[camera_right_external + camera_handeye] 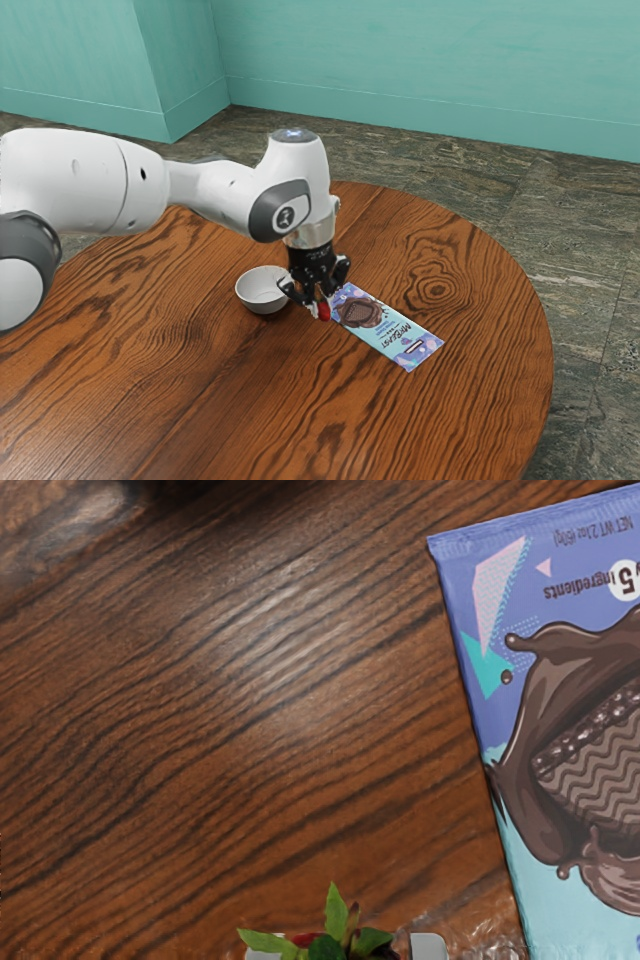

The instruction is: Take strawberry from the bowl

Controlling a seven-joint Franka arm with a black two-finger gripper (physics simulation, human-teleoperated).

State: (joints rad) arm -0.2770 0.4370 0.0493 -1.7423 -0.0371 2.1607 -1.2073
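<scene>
Beside the white bowl [262,290], on the side toward the exterior view's right, my gripper [322,307] points down, shut on the red strawberry [324,312]. In the wrist view the strawberry's green leaves [338,920] show at the lower edge, between the two grey fingertips of my gripper [345,948]. The strawberry is outside the bowl, low over the wood; I cannot tell whether it touches the table.
A blue and purple chocolate packet [385,325] lies flat on the round wooden table [200,400], close to the gripper. In the wrist view the packet [500,710] lies near the strawberry, with bare wood alongside.
</scene>
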